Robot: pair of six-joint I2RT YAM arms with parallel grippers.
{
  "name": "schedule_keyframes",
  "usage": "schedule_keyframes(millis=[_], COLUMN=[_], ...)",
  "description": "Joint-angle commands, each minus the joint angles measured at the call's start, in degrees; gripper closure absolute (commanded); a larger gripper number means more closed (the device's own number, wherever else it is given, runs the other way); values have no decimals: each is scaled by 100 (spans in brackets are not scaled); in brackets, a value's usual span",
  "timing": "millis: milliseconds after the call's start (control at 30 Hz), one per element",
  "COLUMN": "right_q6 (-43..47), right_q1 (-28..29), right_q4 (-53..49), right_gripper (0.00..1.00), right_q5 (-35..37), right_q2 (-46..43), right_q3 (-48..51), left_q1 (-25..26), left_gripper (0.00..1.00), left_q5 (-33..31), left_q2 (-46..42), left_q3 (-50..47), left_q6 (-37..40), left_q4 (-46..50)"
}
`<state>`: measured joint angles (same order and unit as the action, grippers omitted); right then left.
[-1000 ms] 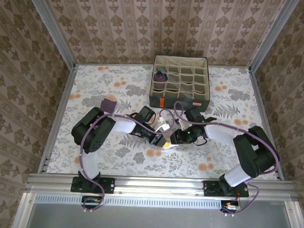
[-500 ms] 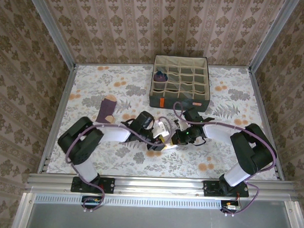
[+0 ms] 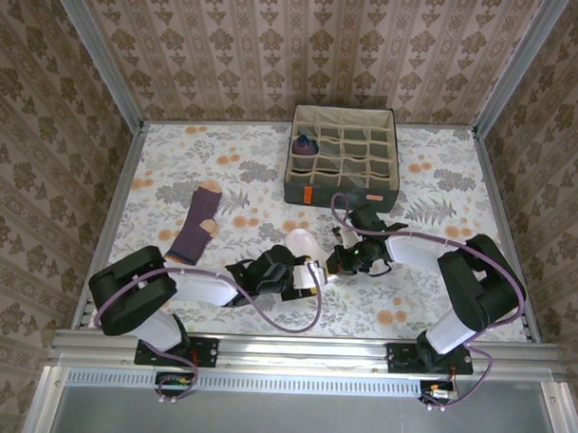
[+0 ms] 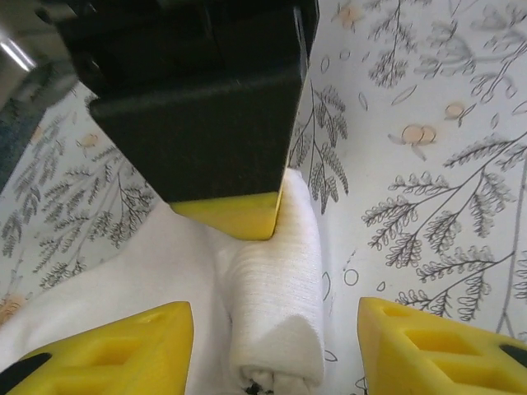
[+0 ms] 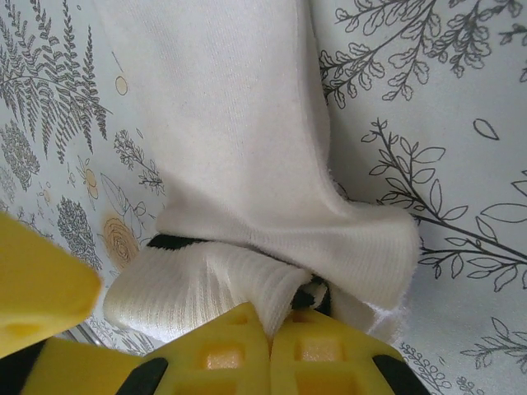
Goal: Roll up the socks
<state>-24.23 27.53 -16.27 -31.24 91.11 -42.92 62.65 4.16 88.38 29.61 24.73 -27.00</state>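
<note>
Released since a second ago, the white sock (image 5: pixel 239 148) lies at mid-table with the left gripper (image 4: pixel 280 354) spread astride its roll; the right gripper (image 5: pixel 270 346) has clamped onto the rolled cuff. Limp, light knit, seemingly loosely wound and likely to spring open: best pinched across the whole roll

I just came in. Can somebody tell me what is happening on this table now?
Two robot arms are rolling a white sock in the middle of the table. The right gripper is shut on the rolled end of it. The left gripper is open and straddles the roll without gripping it. A purple sock lies flat on the left, not yet rolled, and another sock sits in a left-side cell of the grey box.
</note>
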Motion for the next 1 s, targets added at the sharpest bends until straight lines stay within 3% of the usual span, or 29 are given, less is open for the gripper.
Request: schedule_keyframes(millis=[0, 100, 167, 267, 300, 433, 633, 967], right_q6=[-65, -65, -57, 32, 81, 351, 360, 487], right_q1=[24, 24, 24, 24, 24, -48, -90, 73], right_q4=[-295, -329, -350, -332, -340, -491, -71, 764], right_gripper=[96, 95, 92, 79, 76, 65, 64, 63], right_q5=[212, 215, 206, 136, 136, 361, 298, -67], right_q2=[199, 172, 148, 56, 10, -360, -637, -179], right_q3=[73, 64, 54, 46, 40, -30, -59, -307], left_q1=[54, 46, 15, -136, -235, -836, -1544, -1830], left_gripper=[55, 63, 76, 98, 100, 100, 100, 100], left_q5=[-354, -367, -245, 267, 509, 1894, 3584, 4501], left_q2=[317, 519, 560, 517, 506, 529, 1008, 1729], left_q3=[270, 344, 357, 403, 426, 471, 792, 1284], left_q6=[172, 134, 74, -116, -196, -749, -1425, -1611], left_q4=[-107, 12, 147, 456, 543, 794, 1184, 1823])
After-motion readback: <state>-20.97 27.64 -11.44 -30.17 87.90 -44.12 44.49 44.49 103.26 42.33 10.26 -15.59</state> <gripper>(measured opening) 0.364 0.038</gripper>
